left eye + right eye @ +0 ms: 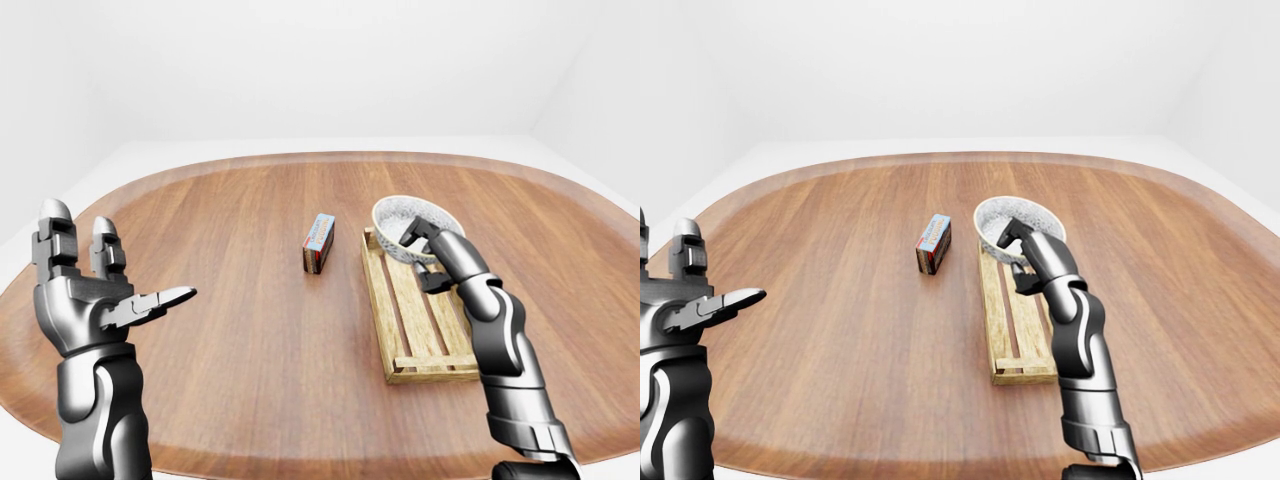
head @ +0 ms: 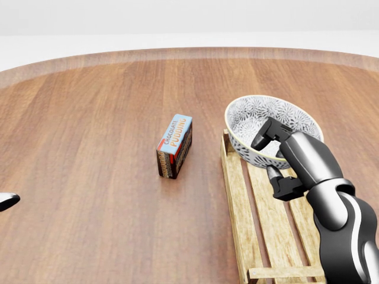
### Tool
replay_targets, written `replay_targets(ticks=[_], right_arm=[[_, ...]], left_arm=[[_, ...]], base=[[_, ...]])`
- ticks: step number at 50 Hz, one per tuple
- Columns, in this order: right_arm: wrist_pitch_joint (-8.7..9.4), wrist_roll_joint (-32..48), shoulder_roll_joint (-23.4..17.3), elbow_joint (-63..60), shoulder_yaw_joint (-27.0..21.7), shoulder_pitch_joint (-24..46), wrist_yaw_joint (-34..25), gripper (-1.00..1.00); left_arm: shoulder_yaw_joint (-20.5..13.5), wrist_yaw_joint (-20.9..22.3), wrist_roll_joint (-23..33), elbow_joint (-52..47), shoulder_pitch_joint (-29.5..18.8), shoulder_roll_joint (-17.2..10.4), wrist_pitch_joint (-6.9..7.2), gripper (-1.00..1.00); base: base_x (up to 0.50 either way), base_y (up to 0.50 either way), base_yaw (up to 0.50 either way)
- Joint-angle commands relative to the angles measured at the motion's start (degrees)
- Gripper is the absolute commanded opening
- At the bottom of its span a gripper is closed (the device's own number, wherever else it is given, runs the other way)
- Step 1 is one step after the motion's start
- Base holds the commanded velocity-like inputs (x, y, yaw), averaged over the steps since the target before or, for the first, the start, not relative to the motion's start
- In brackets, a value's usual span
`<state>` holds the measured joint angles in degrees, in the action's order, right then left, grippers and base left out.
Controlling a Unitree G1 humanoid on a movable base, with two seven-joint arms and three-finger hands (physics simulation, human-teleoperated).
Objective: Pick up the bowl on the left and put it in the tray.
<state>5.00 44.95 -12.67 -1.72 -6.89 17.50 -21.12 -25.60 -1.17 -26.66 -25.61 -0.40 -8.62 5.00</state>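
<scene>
A white bowl with a dark floral pattern (image 2: 260, 118) hangs tilted over the top end of the wooden slatted tray (image 2: 235, 201) at the right of the head view. My right gripper (image 2: 269, 158) is shut on the bowl's near rim, with one finger inside the bowl and the thumb under its outer wall. Whether the bowl touches the tray cannot be told. My left gripper (image 1: 110, 290) is raised at the left of the left-eye view, open and holding nothing; only its tip (image 2: 6, 200) shows in the head view.
A chocolate pudding box (image 2: 174, 146) stands on the round wooden table (image 2: 89, 130) just left of the tray. The table's curved edge (image 1: 300, 157) runs along the top, with white floor and walls beyond.
</scene>
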Motion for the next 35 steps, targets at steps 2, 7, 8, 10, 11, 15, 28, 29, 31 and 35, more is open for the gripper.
replay_targets(ticks=[2, 7, 8, 10, 11, 15, 28, 29, 31, 35], right_arm=[[0.00, -1.1, -1.4, 3.4, -0.7, 1.6, 4.5, -1.00], [0.00, -0.7, -1.4, 5.5, -0.1, 1.9, 5.8, -1.00], [0.00, -0.6, -1.4, 6.0, 0.0, 2.1, 6.0, -1.00], [0.00, -0.5, -1.4, 6.6, 0.1, 2.2, 6.3, -1.00], [0.00, -0.3, -1.4, 7.2, 0.1, 2.1, 6.8, -1.00], [0.00, 2.2, -1.4, 5.9, 1.2, 1.2, 6.5, -1.00], [0.00, 6.0, -1.3, 10.4, 1.2, 2.4, 7.0, -1.00], [0.00, 5.4, -1.1, 11.8, 1.0, 2.5, 7.6, -1.00], [0.00, 5.0, -1.1, 13.3, 0.8, 2.5, 8.8, -1.00], [0.00, 3.9, -1.0, 15.1, 0.8, 2.1, 10.3, -1.00]], left_arm=[[0.0, 0.1, 0.1, -0.3, 0.1, 0.2, 0.00, 1.00], [0.1, 0.1, 0.2, -0.1, 0.1, 0.1, 0.00, 1.00], [0.1, 0.1, 0.2, -0.1, 0.1, 0.1, 0.00, 1.00], [0.0, 0.0, 0.1, -0.2, 0.0, 0.1, 0.00, 1.00], [0.0, 0.1, 0.1, 0.0, 0.0, 0.1, 0.00, 1.00], [0.1, 0.0, 0.1, 0.0, 0.0, 0.1, 0.00, 1.00], [-0.1, 0.0, -0.1, 0.2, -0.1, -0.1, 0.00, 1.00], [-0.3, 0.0, -0.3, 0.0, -0.2, -0.2, 0.00, 1.00], [-0.4, -0.1, -0.4, 0.0, -0.2, -0.3, 0.00, 1.00], [-0.2, 0.0, -0.2, 0.1, -0.1, -0.1, 0.00, 1.00]], base=[[0.00, 0.00, 0.00], [0.00, 0.00, 0.00], [0.00, 0.00, 0.00], [0.00, 0.00, 0.00], [0.00, 0.00, 0.00], [0.00, 0.00, 0.00], [0.00, 0.00, 0.00], [0.00, 0.00, 0.00], [0.00, 0.00, 0.00], [0.00, 0.00, 0.00]])
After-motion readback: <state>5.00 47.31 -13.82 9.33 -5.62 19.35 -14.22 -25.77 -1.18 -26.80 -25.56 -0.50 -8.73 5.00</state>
